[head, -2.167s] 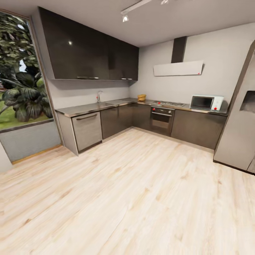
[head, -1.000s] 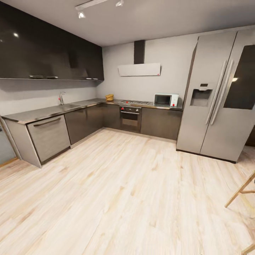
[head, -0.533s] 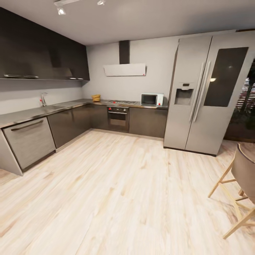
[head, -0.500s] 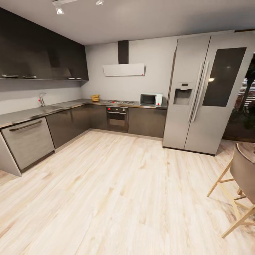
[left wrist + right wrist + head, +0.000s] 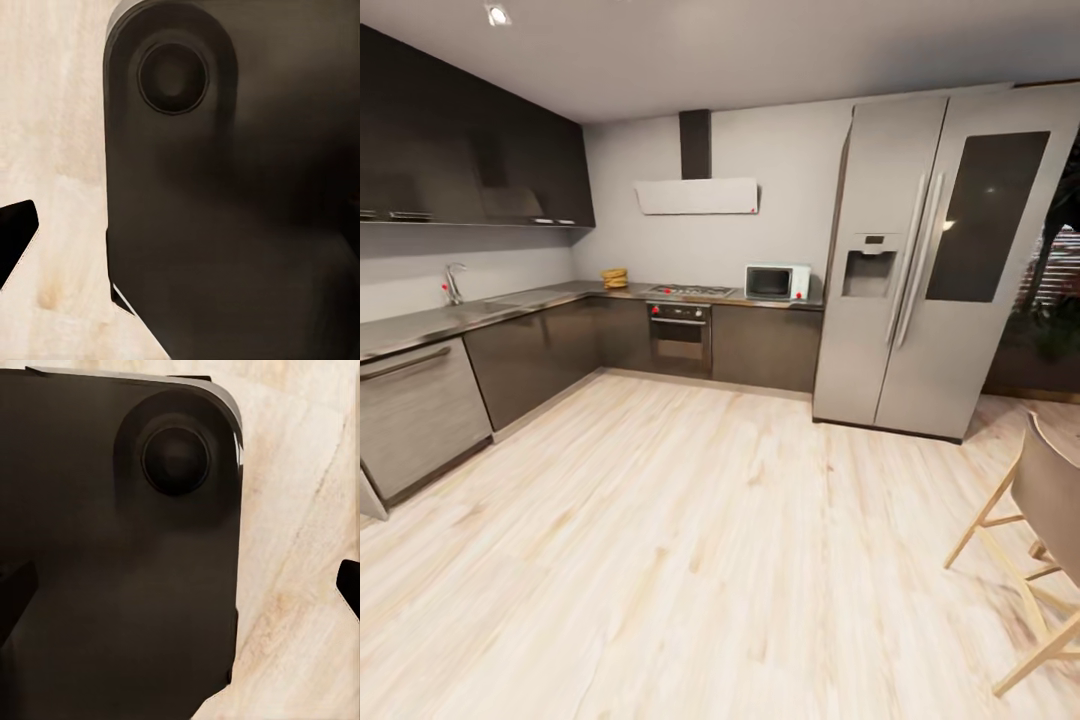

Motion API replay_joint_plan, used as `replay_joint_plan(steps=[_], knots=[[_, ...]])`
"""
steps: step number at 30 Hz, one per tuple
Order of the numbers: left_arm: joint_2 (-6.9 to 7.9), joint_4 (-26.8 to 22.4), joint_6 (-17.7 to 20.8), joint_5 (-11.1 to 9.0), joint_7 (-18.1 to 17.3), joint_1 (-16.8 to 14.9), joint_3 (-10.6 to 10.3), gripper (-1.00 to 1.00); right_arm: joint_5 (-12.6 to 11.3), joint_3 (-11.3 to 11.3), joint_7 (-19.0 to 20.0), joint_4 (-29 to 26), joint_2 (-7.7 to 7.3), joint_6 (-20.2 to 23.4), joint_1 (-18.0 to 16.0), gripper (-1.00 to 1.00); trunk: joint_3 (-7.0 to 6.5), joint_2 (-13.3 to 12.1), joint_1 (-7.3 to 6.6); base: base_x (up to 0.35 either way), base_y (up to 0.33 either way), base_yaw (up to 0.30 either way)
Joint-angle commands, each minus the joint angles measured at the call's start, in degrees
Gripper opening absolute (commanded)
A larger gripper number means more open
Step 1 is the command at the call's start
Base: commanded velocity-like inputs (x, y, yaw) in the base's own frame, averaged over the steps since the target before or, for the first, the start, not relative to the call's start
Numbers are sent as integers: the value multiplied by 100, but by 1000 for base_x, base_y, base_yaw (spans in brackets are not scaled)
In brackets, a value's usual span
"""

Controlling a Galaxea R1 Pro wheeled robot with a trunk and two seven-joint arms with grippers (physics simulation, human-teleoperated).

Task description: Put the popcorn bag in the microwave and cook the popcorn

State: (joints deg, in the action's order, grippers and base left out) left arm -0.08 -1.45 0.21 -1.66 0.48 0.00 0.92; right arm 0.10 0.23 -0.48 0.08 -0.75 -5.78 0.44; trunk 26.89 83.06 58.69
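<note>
Far across the kitchen, the pale mint microwave (image 5: 777,282) stands with its dark door closed on the grey countertop (image 5: 480,315), next to the fridge. A small tan popcorn bag (image 5: 614,277) sits in the countertop's back corner, left of the hob. It is too small here to show any popcorn. In the left wrist view one black fingertip (image 5: 15,236) of my left gripper (image 5: 180,247) shows at the frame's edge over pale floor. My right gripper (image 5: 180,585) has a fingertip (image 5: 349,582) at the opposite edge. Both are spread wide with nothing held.
Light wood floor (image 5: 690,520) stretches between me and the cabinets. A tall grey fridge (image 5: 930,260) stands at the right. A wooden chair (image 5: 1040,520) is close at the right edge. An oven (image 5: 680,338) with a hob sits under the hood. A sink tap (image 5: 452,283) is at the left.
The whole head view has swung right and moved closer: the window left the frame, and the fridge and chair came in. The kitchen's things have not moved.
</note>
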Motion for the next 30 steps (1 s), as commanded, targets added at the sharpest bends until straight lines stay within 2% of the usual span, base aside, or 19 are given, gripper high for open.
replay_joint_plan(steps=[1,23,30], knots=[[-1,-5,5,-18,5,0,5,100,-4,3,-9,1,-6,-20,0,100,4,2,3,323,0,0],[2,-5,-17,-18,14,0,21,100,-37,-4,-13,1,-22,-42,0,100,4,2,3,323,0,0],[1,-5,-16,-18,14,0,19,100,-39,-5,-13,1,-21,-63,0,100,4,2,3,323,0,-180]])
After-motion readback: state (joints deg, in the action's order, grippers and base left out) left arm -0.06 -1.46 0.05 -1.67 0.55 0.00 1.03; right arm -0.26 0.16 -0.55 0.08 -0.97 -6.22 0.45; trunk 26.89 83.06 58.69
